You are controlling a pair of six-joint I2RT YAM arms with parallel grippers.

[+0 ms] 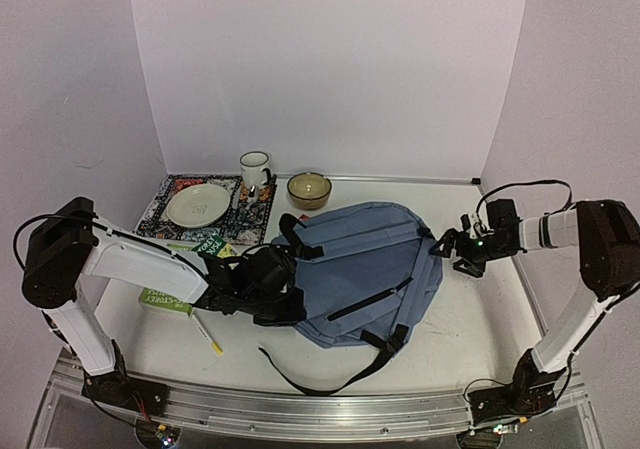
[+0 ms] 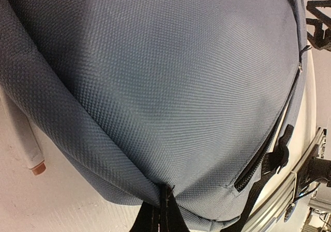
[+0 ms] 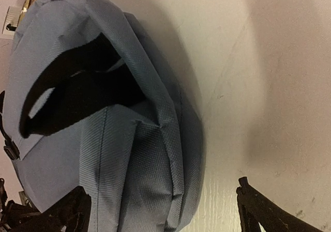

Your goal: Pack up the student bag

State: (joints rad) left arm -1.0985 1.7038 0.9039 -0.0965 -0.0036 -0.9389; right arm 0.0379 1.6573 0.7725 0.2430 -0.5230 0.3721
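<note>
The student bag [image 1: 360,259] lies flat on the tabletop between both arms. The right gripper [image 1: 448,244] gapes wide at its right edge, and the left gripper [image 1: 262,287] is clamped shut against its left.

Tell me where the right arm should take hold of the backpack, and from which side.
Probably the raised fabric fold at the student bag's right edge, approached from the right. The bag lies flat, so its face gives little to pinch; that ridge stands up in line with the open right end effector.

The student bag [image 1: 365,269] lies on the table [image 1: 470,329], bowl [image 1: 309,190] and mug [image 1: 254,172] behind it (plate [image 1: 198,205] further left).
</note>
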